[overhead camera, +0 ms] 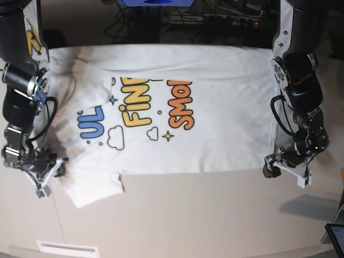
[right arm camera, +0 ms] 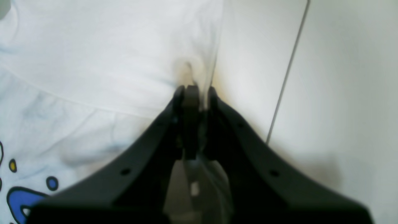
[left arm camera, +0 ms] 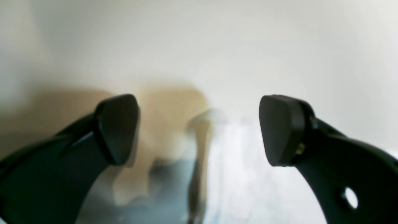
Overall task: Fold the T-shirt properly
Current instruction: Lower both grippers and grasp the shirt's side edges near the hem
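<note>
The white T-shirt (overhead camera: pixel 226 145) lies partly folded over on the table, its blue, yellow and orange print facing up. In the base view my right gripper (overhead camera: pixel 58 164) sits at the shirt's right side by the lower corner. The right wrist view shows that gripper (right arm camera: pixel 194 93) shut on a pinched fold of the T-shirt's (right arm camera: pixel 108 46) edge. My left gripper (overhead camera: pixel 267 167) is low at the shirt's opposite side edge. In the blurred left wrist view this gripper (left arm camera: pixel 199 130) is wide open, with nothing between its fingers and white T-shirt cloth (left arm camera: pixel 245 168) beneath.
The beige table (overhead camera: pixel 188 215) extends in front of the shirt, and a thin seam (right arm camera: pixel 286 71) crosses it. Cables and equipment (overhead camera: pixel 215 19) line the back edge. A white strip (overhead camera: pixel 67 249) lies at the front left, and a dark device (overhead camera: pixel 336 236) is at the front right corner.
</note>
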{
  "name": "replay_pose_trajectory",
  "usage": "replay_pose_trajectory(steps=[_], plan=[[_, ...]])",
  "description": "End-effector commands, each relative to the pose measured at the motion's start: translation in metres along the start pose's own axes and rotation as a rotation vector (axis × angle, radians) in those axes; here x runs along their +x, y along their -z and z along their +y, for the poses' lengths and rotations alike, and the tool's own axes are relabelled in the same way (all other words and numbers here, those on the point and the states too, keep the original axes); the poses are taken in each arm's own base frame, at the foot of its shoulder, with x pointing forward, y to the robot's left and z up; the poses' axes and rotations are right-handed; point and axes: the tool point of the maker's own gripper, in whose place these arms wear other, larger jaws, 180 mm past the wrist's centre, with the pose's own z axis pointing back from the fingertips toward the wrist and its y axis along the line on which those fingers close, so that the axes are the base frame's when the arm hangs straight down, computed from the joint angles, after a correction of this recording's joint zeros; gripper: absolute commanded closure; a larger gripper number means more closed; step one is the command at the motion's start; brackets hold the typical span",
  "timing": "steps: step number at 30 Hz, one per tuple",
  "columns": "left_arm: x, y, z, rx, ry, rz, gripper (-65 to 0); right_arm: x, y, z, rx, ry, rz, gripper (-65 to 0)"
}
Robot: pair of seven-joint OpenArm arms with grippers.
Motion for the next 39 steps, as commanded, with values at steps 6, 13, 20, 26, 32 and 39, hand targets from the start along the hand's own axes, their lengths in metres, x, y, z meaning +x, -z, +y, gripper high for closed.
replay_pose_trajectory(steps=[6, 13, 20, 26, 32, 39], plan=[[0.011, 0.012, -0.027, -0.051, 0.036, -0.017, -58.1, 0.026, -0.008, -0.009, -0.018, -0.009, -0.057, -3.0], [0.004, 0.016, -0.036, -0.066, 0.037, -0.003, -57.9, 0.026, -0.008, -0.009, -0.018, -0.009, -0.057, -3.0], [-0.007, 0.015, -0.030, -0.056, 0.041, 0.016, -44.2, 0.026, -0.008, -0.009, -0.018, -0.009, -0.057, -3.0], [-0.016, 0.015, -0.025, -0.047, 0.041, 0.033, -24.5, 0.026, -0.008, -0.009, -0.018, -0.009, -0.057, -3.0], [-0.017, 0.014, -0.024, -0.045, 0.043, 0.037, -6.2, 0.026, -0.008, -0.009, -0.018, -0.009, -0.057, -3.0], [-0.011, 0.014, -0.026, -0.047, 0.044, 0.029, 0.0, 0.027, -0.008, -0.009, -0.018, -0.010, -0.064, -2.9]])
